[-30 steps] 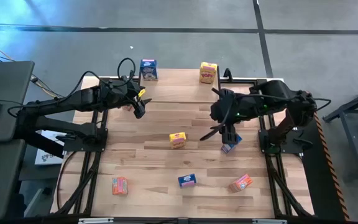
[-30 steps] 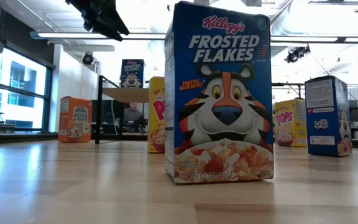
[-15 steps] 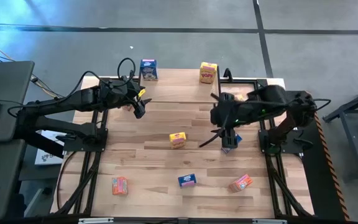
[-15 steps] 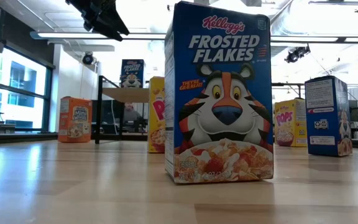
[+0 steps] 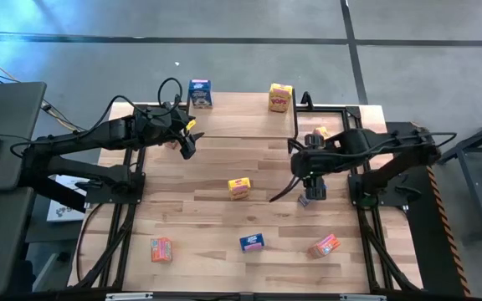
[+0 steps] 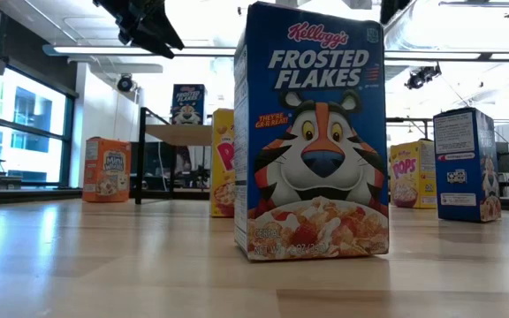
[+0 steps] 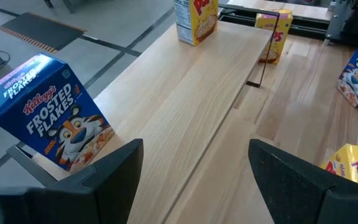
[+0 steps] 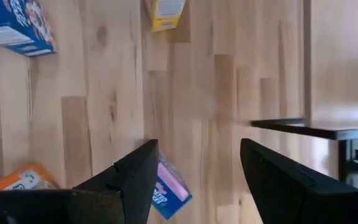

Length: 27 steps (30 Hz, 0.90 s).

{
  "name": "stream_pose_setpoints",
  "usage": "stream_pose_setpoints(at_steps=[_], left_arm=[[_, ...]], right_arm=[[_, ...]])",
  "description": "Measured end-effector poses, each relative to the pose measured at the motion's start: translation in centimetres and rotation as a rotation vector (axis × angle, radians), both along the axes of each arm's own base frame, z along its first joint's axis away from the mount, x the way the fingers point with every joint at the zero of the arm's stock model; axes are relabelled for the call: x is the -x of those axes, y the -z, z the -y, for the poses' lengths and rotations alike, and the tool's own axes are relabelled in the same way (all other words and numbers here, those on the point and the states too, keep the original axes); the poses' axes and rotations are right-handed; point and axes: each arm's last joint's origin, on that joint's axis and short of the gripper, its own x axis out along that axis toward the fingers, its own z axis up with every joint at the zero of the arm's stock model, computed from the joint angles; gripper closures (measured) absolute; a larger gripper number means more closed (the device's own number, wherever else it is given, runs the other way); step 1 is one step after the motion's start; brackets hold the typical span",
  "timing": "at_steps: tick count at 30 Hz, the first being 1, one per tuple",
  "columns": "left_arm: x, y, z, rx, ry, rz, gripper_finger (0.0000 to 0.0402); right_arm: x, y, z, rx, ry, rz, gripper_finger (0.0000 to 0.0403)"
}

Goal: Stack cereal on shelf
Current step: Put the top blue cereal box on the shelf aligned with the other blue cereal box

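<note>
1. Right gripper (image 5: 309, 186) hangs over the right side of the table (image 5: 199, 226) with its fingers (image 8: 135, 180) spread apart and nothing between them; from my right wrist view a blue box (image 8: 169, 193) lies directly beneath, seen in the gap between the two fingers; I cannot tell whether they touch it.

2. Left gripper (image 5: 186, 144) hovers above the left end of the shelf (image 5: 241, 117); its fingers (image 7: 114, 165) are parted and hold nothing.

3. On the shelf I see a blue Frosted Flakes box (image 5: 199, 93) at the left end and a yellow Corn Pops box (image 5: 279, 97) towards the right end, both upright.

4. Near the shelf's right leg a small yellow box (image 5: 322, 132) shows on the table, partly behind the right arm.

5. On the open tabletop stand a yellow Pops box (image 5: 239, 188) in the middle, a blue Frosted Flakes box (image 5: 252, 242) nearer the front, an orange-red box (image 5: 161, 249) at the front left and another orange-red box (image 5: 325, 246) at the front right; all well apart from one another.

6. From the low view the front Frosted Flakes box (image 6: 312, 132) fills the centre, upright.
</note>
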Motion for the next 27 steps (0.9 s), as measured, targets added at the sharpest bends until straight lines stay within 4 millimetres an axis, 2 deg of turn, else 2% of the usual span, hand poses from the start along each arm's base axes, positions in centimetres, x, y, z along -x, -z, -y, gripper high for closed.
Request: stream_pose_setpoints(at_steps=[8, 13, 27], left_arm=[[0.0, 0.0, 0.0, 0.000, 0.000, 0.000, 0.0119], [0.0, 0.0, 0.0, 0.000, 0.000, 0.000, 0.0119], [0.0, 0.0, 0.0, 0.000, 0.000, 0.001, 0.0119]], right_arm=[[3.7, 2.3, 1.4, -0.037, 0.017, 0.096, 0.0182], [5.2, 3.0, 2.3, -0.039, 0.031, 0.154, 0.0182], [4.8, 3.4, 3.1, -0.081, -0.062, 0.183, 0.0182]])
